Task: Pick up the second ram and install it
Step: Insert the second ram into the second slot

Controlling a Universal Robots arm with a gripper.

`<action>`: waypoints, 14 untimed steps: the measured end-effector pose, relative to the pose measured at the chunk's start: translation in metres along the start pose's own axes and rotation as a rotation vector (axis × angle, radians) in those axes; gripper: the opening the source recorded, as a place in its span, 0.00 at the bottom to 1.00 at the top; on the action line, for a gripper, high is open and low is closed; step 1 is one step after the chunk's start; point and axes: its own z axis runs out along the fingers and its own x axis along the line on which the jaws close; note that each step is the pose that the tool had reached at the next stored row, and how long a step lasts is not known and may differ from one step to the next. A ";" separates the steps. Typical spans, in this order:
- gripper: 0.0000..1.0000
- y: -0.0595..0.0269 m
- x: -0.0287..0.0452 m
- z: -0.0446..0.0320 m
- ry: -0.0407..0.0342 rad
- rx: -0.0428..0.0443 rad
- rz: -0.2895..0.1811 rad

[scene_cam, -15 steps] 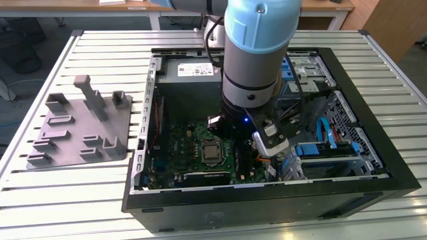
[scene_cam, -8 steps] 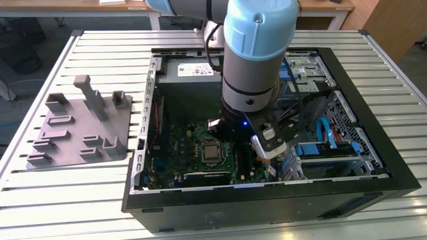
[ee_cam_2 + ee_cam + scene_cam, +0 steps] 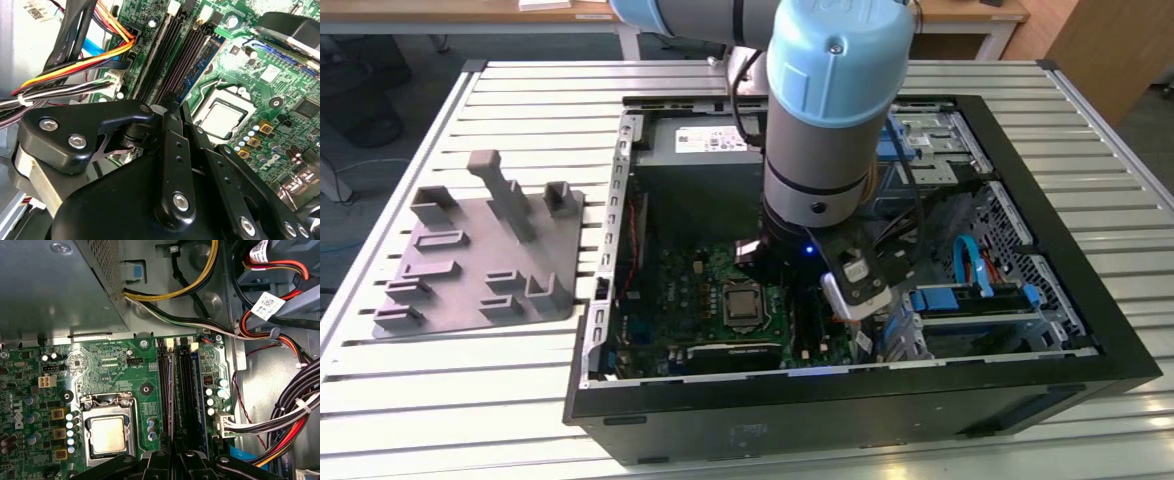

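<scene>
One grey fixture plate (image 3: 480, 250) sits on the slatted table (image 3: 400, 400) at the exterior view's left, right beside the open computer case (image 3: 854, 410), where my arm (image 3: 834, 110) reaches down to the motherboard (image 3: 680, 290). In the first wrist view, I see the processor (image 3: 107, 435) beside the memory slots. The gripper (image 3: 172, 460) is pinched narrowly on the second ram (image 3: 171, 395), which stands edge-on in a slot. A blue stick (image 3: 201, 370) is seated nearby.

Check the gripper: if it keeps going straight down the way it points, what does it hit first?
Likely the memory slots on the motherboard: in both wrist views the gripper sits right over them, beside the CPU socket. How much gap remains is unclear.
</scene>
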 end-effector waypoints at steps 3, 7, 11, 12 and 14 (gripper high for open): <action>0.14 0.0001 0.0001 0.0010 -0.0004 0.0017 0.004; 0.14 0.0027 0.0004 0.0019 -0.0011 0.0068 0.006; 0.14 0.0041 0.0005 0.0025 -0.0022 0.0164 0.006; 0.14 0.0041 0.0005 0.0026 -0.0024 0.0188 0.006; 0.14 0.0041 0.0005 0.0026 -0.0026 0.0207 0.008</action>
